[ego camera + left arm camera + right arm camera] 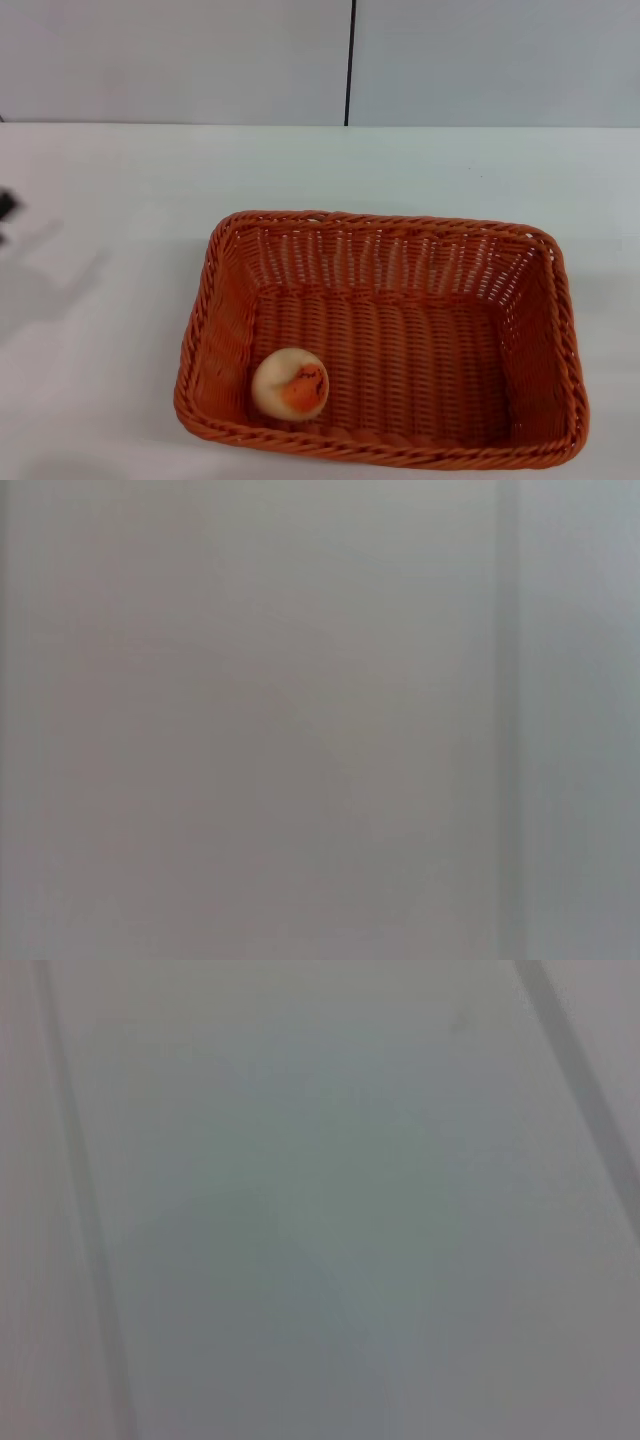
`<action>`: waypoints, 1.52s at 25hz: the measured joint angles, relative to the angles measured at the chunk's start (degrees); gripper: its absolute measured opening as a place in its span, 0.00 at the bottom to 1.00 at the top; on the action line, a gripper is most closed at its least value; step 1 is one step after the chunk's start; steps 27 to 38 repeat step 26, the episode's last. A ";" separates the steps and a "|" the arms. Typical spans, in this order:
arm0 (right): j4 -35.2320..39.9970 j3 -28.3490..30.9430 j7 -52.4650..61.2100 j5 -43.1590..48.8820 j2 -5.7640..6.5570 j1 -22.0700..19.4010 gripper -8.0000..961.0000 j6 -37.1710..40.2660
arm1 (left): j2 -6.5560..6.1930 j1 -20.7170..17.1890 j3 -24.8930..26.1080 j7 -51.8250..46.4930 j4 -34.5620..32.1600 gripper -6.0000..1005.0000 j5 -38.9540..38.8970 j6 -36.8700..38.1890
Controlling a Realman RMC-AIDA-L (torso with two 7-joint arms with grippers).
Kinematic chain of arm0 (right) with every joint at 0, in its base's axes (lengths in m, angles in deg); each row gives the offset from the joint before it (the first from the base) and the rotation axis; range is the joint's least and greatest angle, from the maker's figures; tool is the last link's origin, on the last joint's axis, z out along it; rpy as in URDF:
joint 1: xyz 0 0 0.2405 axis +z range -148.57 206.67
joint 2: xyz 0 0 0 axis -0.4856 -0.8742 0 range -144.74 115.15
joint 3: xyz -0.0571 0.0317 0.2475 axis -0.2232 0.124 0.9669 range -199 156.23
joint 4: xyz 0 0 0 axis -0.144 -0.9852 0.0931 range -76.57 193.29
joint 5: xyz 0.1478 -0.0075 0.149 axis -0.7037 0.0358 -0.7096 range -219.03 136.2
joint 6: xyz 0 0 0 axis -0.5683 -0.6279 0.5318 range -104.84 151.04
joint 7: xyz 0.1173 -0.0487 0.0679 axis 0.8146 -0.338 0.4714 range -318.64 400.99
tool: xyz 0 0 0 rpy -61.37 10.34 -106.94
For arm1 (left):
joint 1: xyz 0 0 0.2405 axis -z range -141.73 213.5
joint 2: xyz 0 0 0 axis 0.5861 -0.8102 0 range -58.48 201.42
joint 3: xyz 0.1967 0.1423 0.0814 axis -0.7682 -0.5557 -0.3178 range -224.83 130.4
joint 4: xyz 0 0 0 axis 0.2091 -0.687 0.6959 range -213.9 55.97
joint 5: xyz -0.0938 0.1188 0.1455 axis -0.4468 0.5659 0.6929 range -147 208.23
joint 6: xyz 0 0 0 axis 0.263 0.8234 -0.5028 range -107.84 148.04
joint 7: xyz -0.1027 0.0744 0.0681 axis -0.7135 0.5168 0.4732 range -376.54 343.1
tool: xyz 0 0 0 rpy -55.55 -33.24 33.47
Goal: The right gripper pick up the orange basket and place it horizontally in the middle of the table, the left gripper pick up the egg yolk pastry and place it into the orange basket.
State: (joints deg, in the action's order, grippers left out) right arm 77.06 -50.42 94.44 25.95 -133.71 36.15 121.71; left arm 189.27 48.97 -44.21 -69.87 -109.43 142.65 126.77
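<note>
The orange basket lies lengthwise across the white table, near the front and a little right of centre in the head view. Inside it, at its front left corner, rests the egg yolk pastry, cream with an orange-red patch facing up. A small black piece of the left gripper shows at the far left edge of the head view, well clear of the basket. The right gripper is out of view. Both wrist views show only plain grey surface.
A pale wall with a dark vertical seam stands behind the table. Bare tabletop lies to the left of and behind the basket.
</note>
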 joint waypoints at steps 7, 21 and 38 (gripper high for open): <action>-8.81 10.70 -13.84 -0.09 -0.02 1.65 0.56 -0.31 | 0.12 -4.25 18.45 10.02 8.42 0.84 -0.81 -3.57; -13.14 14.10 -26.35 -0.23 -0.06 6.86 0.56 -5.32 | 0.29 -6.70 24.02 13.39 17.09 0.84 -0.82 -12.37; -14.46 14.10 -26.53 -0.23 -0.22 6.51 0.56 -5.37 | 0.37 -6.51 23.64 13.80 17.65 0.84 -0.52 -13.16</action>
